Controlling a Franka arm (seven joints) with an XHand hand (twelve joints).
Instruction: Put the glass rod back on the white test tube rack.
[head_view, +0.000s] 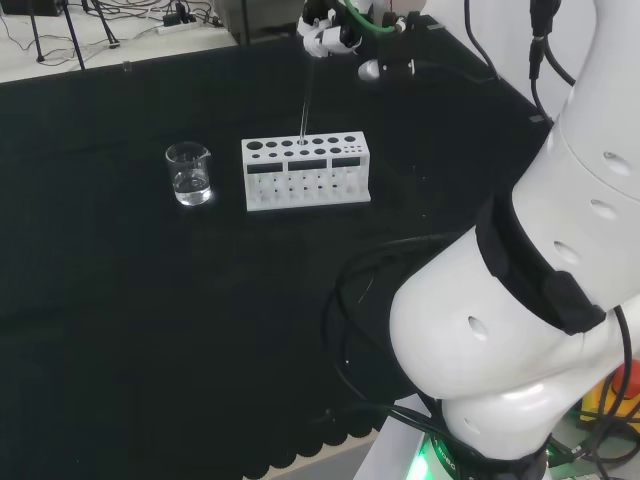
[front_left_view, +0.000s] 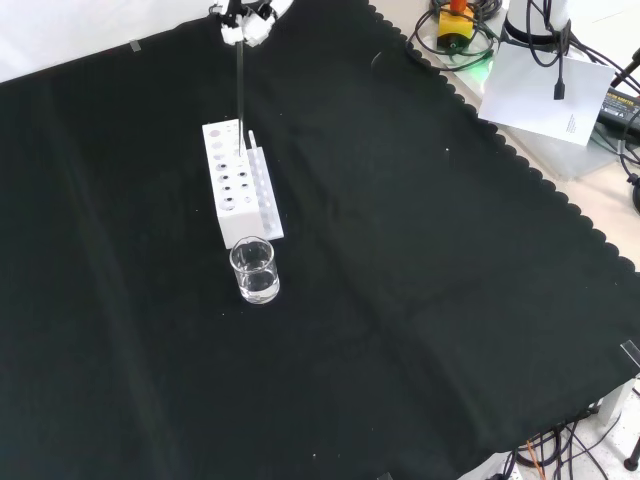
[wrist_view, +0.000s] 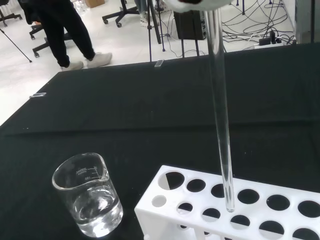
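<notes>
Clear glass made up most of what mattered: the glass rod (wrist_view: 220, 115) hung nearly upright from the hand (head_view: 328, 32), whose fingers were curled about its upper end. In the wrist view its lower tip sat right at a hole in the white test tube rack (wrist_view: 280, 220), in the second row back from the near edge; whether the tip had entered the hole or only hovered at its mouth could not be told. In the head view the rod (head_view: 304, 100) came down to the rack's (head_view: 306, 172) rear row of holes, about the middle of its length. In the front view the rod (front_left_view: 241, 90) dropped from the hand (front_left_view: 245, 22) at the top edge to near the middle of the rack's top.

Black cloth covered the tabletop (head_view: 120, 330). A small glass beaker (head_view: 189, 174) with a little clear liquid stood just beside the rack, to its left in the head view and nearer the camera in the front view (front_left_view: 254, 270), apart from it and from the rod. The neighbouring holes of the rack looked empty, and nothing stood between the rod and the rack's top. The arm's big white links (head_view: 520, 300) rose at the right of the head view, well apart from the rack.
</notes>
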